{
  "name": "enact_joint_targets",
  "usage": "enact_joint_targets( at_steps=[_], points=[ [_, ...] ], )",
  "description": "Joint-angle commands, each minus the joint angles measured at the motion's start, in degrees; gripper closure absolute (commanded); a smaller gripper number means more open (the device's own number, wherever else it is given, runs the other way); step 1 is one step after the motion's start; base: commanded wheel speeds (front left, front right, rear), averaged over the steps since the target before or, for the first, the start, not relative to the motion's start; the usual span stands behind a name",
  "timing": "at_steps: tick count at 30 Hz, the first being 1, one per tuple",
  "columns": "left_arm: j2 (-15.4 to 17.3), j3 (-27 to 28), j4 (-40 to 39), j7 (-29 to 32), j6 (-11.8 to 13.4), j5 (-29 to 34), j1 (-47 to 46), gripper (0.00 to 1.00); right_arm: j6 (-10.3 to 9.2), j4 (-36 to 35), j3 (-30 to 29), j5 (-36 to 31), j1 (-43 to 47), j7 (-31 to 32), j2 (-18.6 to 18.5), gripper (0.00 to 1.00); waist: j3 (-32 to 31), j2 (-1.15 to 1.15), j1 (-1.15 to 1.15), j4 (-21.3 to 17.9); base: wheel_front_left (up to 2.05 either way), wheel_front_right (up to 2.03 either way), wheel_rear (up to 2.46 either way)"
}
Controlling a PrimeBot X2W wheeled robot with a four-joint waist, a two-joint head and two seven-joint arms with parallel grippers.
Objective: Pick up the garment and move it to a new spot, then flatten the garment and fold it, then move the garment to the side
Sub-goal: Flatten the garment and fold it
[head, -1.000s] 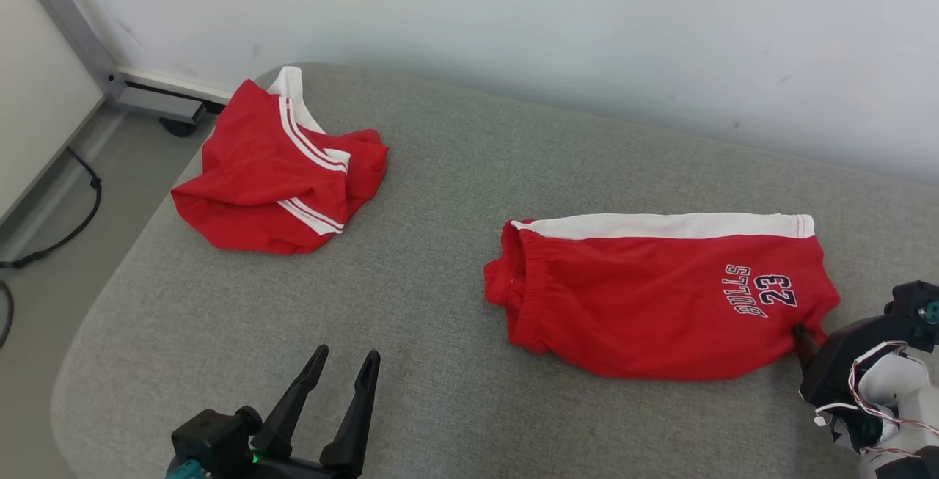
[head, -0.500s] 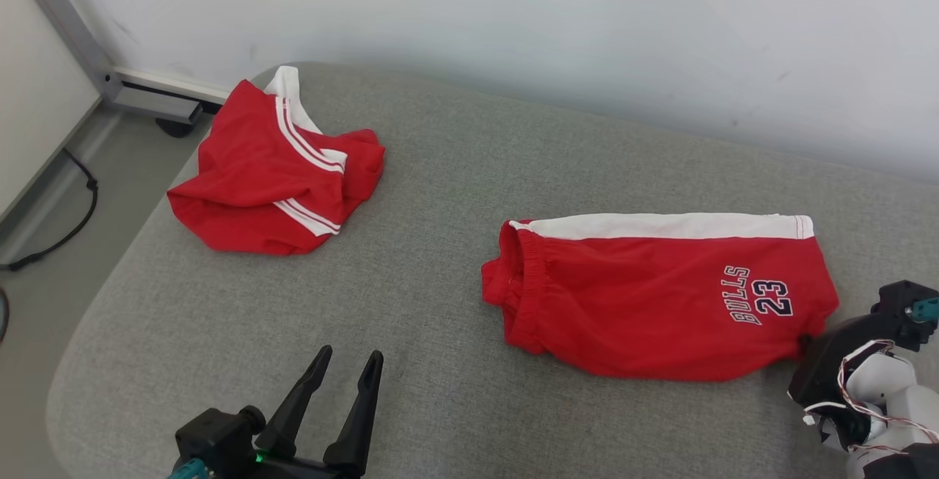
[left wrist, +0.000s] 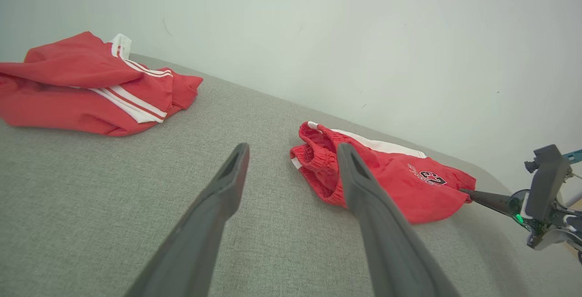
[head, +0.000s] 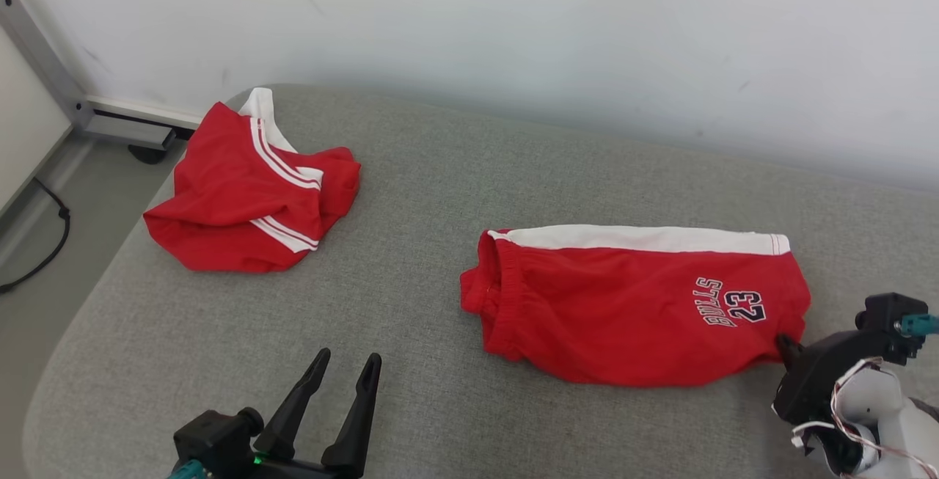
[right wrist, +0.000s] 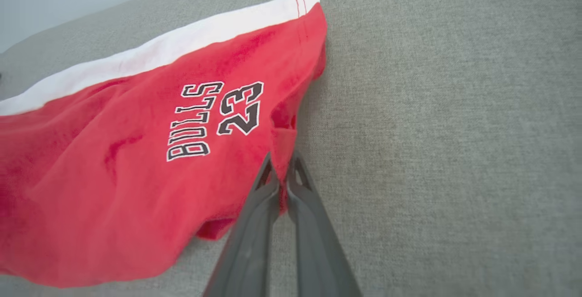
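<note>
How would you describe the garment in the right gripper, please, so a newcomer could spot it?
On the grey fabric surface below the white wall lie two red garments. Take the flat red shorts on the right; unlike the crumpled white-striped red garment, they bear a white band and BULLS 23.

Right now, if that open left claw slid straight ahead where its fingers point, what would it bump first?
Most likely the white wall: the left gripper aims just beside the waistband of the red shorts. Depth is unclear, so it might graze that.
</note>
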Motion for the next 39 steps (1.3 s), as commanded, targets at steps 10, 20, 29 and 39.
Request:
enact_joint_targets(
  at_steps=[10, 20, 29, 39],
  points=[
    [0.80, 0.20, -0.18, -0.24, -0.27, -0.87, 0.39, 0.00, -0.12, -17.52, 1.99, 4.13, 12.19, 6.35, -0.12, 1.00, -0.58, 0.00, 0.00, -1.91, 0.00, 0.00, 0.00],
    [0.81, 0.13, 0.06, -0.34, -0.41, -0.87, -0.17, 0.00, -0.12, -26.39, 2.23, 5.79, 19.67, 10.75, -0.13, 1.00, -0.44, 0.00, 0.00, -4.30, 0.00, 0.00, 0.00],
    [0.78, -0.22, 0.37, -0.40, -0.67, -0.83, -0.75, 0.00, -0.11, -27.04, 3.22, 4.53, 20.71, 8.53, -0.12, 0.00, -0.44, 0.00, 0.00, -5.34, 0.00, 0.00, 0.00],
    [1.05, 0.90, 0.28, -0.57, 0.34, -0.16, 0.18, 0.00, -0.12, -32.72, 1.30, 5.35, 22.65, -0.20, -0.12, 0.00, -2.27, 0.00, 0.00, -5.28, 0.00, 0.00, 0.00]
  ],
)
